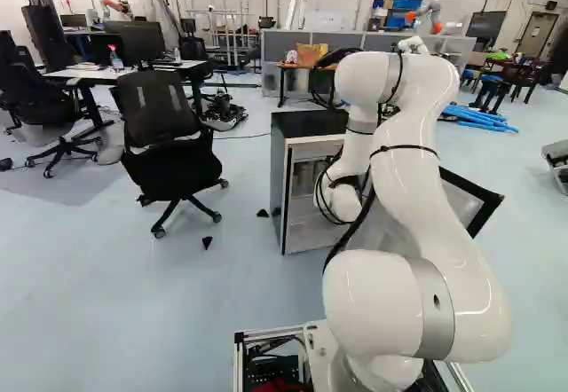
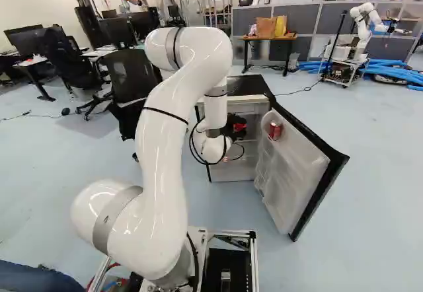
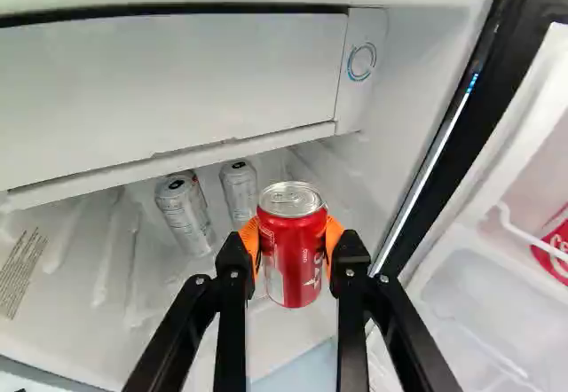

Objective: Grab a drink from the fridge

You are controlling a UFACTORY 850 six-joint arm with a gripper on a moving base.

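Left base view: got a glossy, bulbous white arm [image 1: 417,126] reaching over toward a boxy fridge [image 1: 278,179] with a flat black top and open door [image 1: 470,201]; can also spot a black mesh chair [image 1: 164,113] on a star-shaped wheeled base, and can't make out the claw from here. Right base view: seeing much more of that door, with molded clear-ish plastic bins inside and a second red can [image 2: 275,131] up on it, plus the dark claw [image 2: 232,125] at the fridge opening. Further back, found a cardboard box [image 2: 266,28] on a wooden-topped desk [image 2: 256,38]. Wrist view: looking at the claw [image 3: 292,246] closed around a smooth, shiny red can [image 3: 293,272], squeezed from both sides by orange pads [image 3: 335,237]. Held upright under the flat white flap [image 3: 169,90], with slim silver cans [image 3: 185,215] behind, inside.
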